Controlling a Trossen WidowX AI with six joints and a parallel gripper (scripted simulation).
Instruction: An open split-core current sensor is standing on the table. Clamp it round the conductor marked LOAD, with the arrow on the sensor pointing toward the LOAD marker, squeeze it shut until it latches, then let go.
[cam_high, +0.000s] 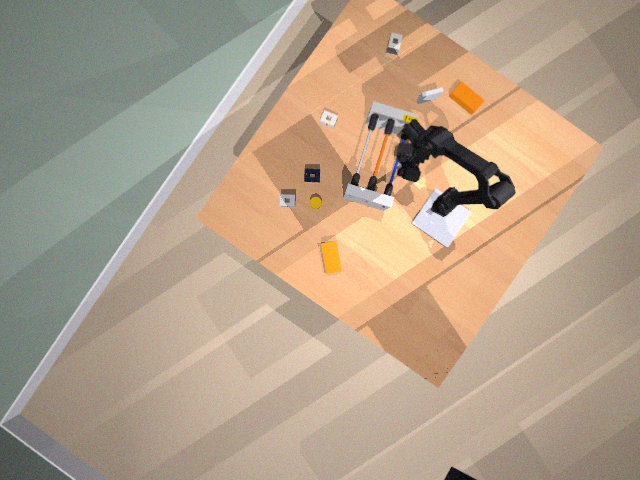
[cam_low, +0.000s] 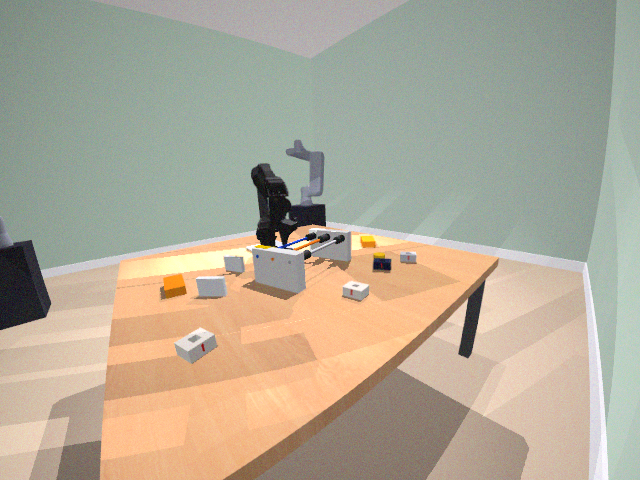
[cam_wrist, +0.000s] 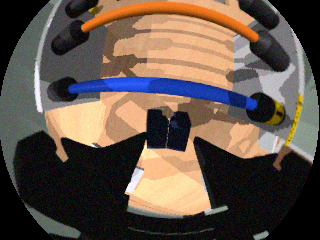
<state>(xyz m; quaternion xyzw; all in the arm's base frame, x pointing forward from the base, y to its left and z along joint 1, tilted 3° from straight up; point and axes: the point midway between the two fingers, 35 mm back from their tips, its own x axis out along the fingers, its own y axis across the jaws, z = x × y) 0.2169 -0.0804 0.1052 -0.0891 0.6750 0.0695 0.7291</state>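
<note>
At six o'clock from the blue conductor in my wrist view, the navy sensor shows two dark halves, narrowly parted; my end effector is spread.

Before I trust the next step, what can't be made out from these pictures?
- Arrow on the dark sensor: not visible from the wrist view's angle.
- Lettering on the yellow marker: too small in the top and wrist views.
- Far end of the white conductor: cut off by the wrist view's upper edge.
- Sensor in the top view: hidden beneath the arm.
</note>
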